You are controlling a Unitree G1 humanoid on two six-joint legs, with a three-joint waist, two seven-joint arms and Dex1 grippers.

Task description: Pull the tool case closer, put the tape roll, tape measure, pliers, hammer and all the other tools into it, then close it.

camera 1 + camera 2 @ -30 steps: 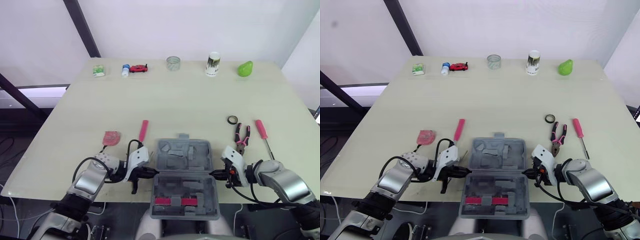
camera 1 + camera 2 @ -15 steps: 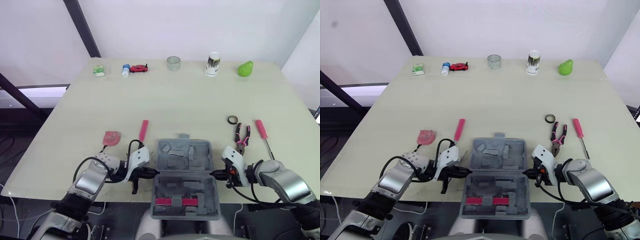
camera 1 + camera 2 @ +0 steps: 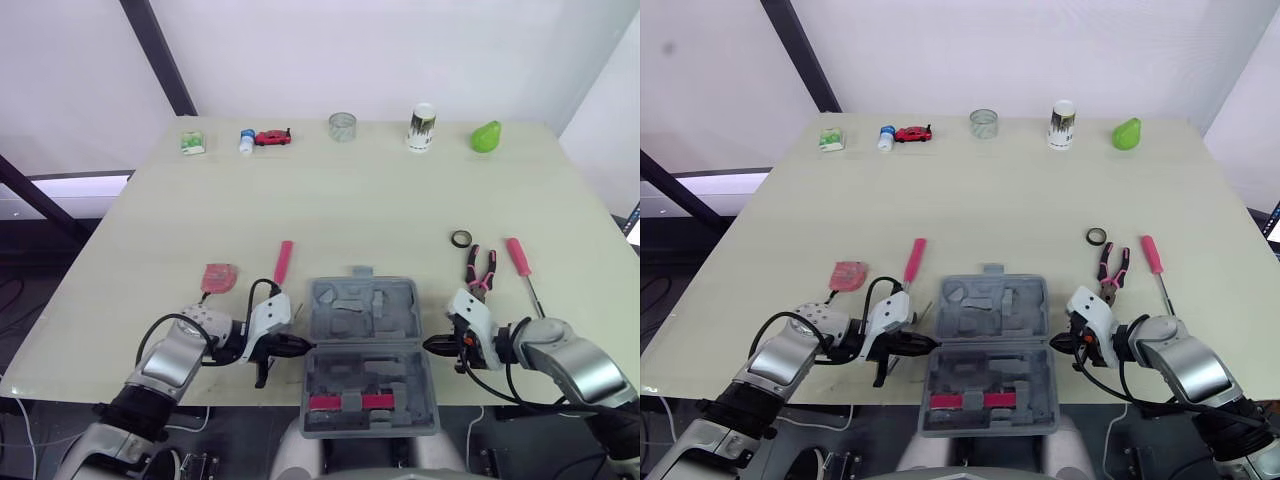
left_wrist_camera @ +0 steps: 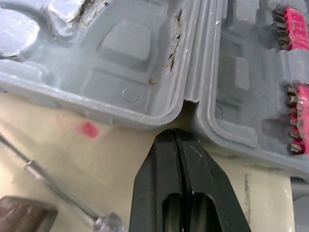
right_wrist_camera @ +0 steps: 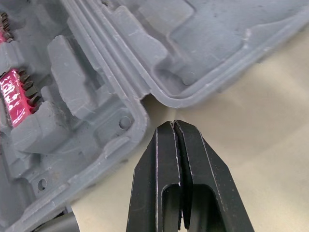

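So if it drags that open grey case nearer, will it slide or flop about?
Probably slides as one stiff piece: the tool case looks like moulded hard plastic, flat on the smooth table. It might fold at its hinge, since it lies open with its near half seemingly past the table's edge. Likely light: most pockets look empty.

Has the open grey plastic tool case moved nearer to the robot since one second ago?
No. The grey tool case keeps its gap to the pink-handled pliers; only the camera shifted slightly.

Grey tool case [image 3: 362, 310]; pink-and-black pliers [image 3: 480, 270]; black tape roll [image 3: 453, 240]; red toy car [image 3: 272, 137]
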